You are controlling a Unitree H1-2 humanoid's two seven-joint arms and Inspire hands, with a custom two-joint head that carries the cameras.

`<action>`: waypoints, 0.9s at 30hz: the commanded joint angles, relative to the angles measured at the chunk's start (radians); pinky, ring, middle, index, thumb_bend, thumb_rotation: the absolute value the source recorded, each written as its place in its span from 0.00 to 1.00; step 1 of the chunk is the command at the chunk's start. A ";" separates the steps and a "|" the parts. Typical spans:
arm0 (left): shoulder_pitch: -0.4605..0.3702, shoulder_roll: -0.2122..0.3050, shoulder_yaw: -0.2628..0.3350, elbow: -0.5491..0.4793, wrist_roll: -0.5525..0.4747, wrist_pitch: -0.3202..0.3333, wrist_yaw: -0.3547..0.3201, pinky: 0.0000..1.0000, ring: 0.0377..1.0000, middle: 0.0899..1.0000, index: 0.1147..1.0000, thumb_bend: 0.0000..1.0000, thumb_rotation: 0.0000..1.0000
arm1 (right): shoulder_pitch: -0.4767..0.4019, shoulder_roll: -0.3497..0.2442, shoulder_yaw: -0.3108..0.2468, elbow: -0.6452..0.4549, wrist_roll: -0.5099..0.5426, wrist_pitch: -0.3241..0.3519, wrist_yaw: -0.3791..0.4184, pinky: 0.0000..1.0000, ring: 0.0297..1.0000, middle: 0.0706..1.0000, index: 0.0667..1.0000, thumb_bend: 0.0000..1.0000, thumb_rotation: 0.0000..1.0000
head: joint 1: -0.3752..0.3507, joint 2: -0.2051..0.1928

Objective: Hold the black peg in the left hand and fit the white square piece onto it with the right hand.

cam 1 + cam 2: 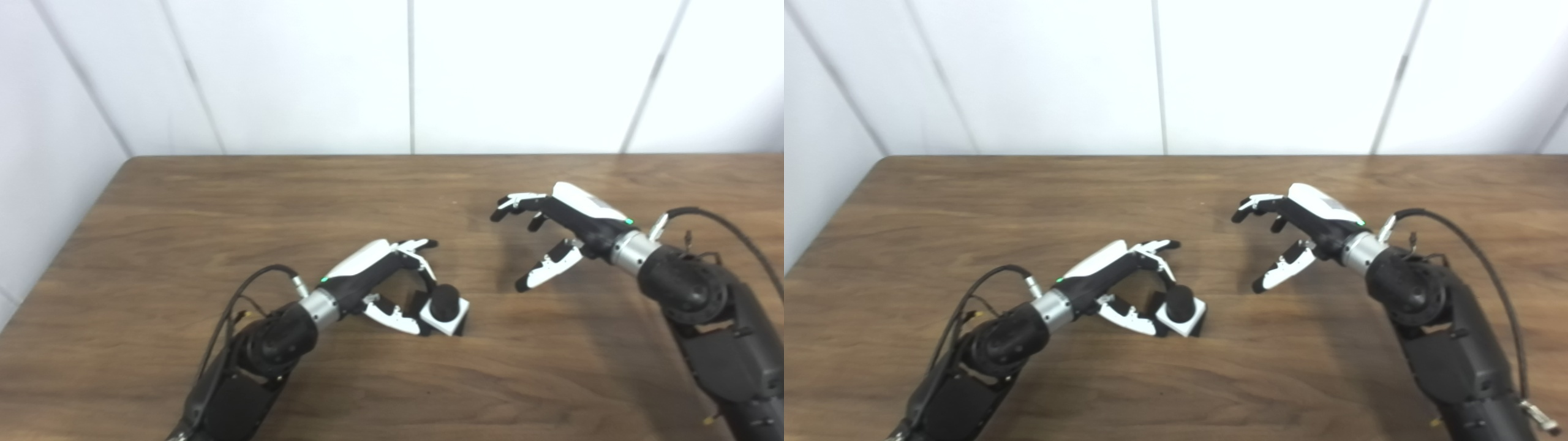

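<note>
The black peg (444, 301) stands in the white square piece (453, 323) on the wooden table (245, 202), just right of centre. My left hand (392, 282) lies low on the table beside them. Its fingers (429, 272) curl over to the peg's left side and its thumb (395, 318) touches the white piece's left edge, but it does not pinch the assembly. My right hand (551, 236) hovers above the table to the right, fingers spread and empty, well apart from the peg. The pair also shows in the right eye view (1182, 309).
White wall panels (410, 73) rise behind the table's far edge. The table's left edge runs diagonally at the left. Cables loop off both wrists (723, 223).
</note>
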 commanded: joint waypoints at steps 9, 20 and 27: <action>0.020 0.039 -0.011 0.011 -0.018 -0.001 -0.048 1.00 1.00 0.98 0.43 0.52 0.07 | 0.109 0.111 -0.072 -0.116 -0.004 0.065 -0.234 0.69 0.81 0.84 0.74 0.76 0.18 | -0.043 -0.007; 0.045 0.037 0.018 -0.002 -0.085 -0.042 -0.043 0.90 1.00 0.95 0.88 0.90 0.28 | 0.163 0.162 -0.089 -0.114 0.002 0.065 -0.349 0.74 0.83 0.83 0.74 0.73 0.13 | -0.037 -0.007; 0.107 0.032 0.075 -0.063 -0.160 -0.041 -0.024 0.93 1.00 0.99 1.00 0.99 0.32 | 0.173 0.159 -0.083 -0.117 0.011 0.055 -0.359 0.75 0.82 0.82 0.73 0.74 0.10 | -0.028 -0.005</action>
